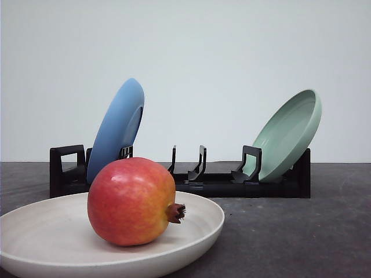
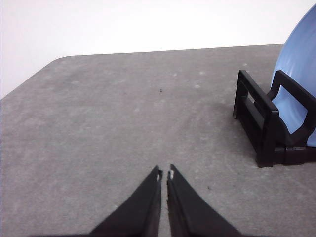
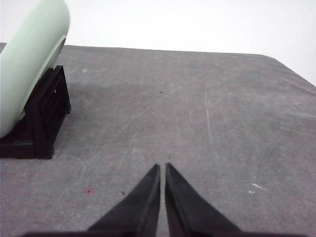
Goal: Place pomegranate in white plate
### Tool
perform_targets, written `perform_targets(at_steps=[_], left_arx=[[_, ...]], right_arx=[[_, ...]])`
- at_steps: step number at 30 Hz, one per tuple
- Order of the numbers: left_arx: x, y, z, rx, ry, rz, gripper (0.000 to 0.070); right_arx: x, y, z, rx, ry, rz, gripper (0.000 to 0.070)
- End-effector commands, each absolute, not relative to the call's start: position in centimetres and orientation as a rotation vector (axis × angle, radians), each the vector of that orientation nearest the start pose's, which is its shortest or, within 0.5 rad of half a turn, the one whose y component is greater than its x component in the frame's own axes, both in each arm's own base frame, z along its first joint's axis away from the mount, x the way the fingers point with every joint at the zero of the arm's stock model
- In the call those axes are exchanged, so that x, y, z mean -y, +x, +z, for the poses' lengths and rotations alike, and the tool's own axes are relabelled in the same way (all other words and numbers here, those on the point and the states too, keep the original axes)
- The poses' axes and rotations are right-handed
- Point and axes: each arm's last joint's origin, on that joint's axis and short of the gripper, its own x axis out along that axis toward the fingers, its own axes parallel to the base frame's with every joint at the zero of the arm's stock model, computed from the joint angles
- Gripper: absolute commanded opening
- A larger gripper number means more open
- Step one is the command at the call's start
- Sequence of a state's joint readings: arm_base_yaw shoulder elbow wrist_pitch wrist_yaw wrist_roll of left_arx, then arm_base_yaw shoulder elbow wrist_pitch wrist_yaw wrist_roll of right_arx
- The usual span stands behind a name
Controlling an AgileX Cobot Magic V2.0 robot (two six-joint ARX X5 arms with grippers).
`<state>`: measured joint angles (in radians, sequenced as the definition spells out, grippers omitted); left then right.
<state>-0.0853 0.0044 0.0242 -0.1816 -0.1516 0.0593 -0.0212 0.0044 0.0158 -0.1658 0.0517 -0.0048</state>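
— Grey, scuffed bench (image 1: 324, 231) under a plain white wall (image 1: 232, 52), yes? What stands on it?

— At the back, a black dish rack (image 1: 232, 184) lies across the bench. A blue plate (image 1: 116, 130) leans in its left end, a pale green plate (image 1: 288, 134) leans in its right end, and the slots between them stand open.

— And nearer to us?

— A white plate (image 1: 35, 237) sits flat on the bench in front of the rack's left half. The pomegranate (image 1: 132, 201) rests in it, red with yellow-orange patches, lying on its side with its dark crown pointing right.

— Anything gripping it?

— No. From the left wrist view, the left end effector (image 2: 165, 174) hangs over bare bench, its two dark fingers pressed almost together with just a sliver between the tips, holding nothing. The rack's end and the blue plate are off to one side of it.

— The other arm?

— Much the same: the right end effector (image 3: 162, 166) is closed to a thin slit, empty, above bare bench, with the green plate and the rack's other end nearby.
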Motion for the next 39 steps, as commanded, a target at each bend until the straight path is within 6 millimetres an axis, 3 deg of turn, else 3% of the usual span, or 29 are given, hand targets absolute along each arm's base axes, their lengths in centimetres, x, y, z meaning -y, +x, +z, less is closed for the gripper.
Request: perform_targets(at_steps=[1,39], left_arx=[[0.38,9.54,15.01,-0.171,0.081,0.058,0.0],[0.38,9.54,15.01,-0.171,0.081,0.058,0.0]], right_arx=[[0.37,9.61,15.19,-0.15,-0.011,-0.074,0.0011],[0.37,9.61,15.19,-0.15,-0.011,-0.074,0.0011]])
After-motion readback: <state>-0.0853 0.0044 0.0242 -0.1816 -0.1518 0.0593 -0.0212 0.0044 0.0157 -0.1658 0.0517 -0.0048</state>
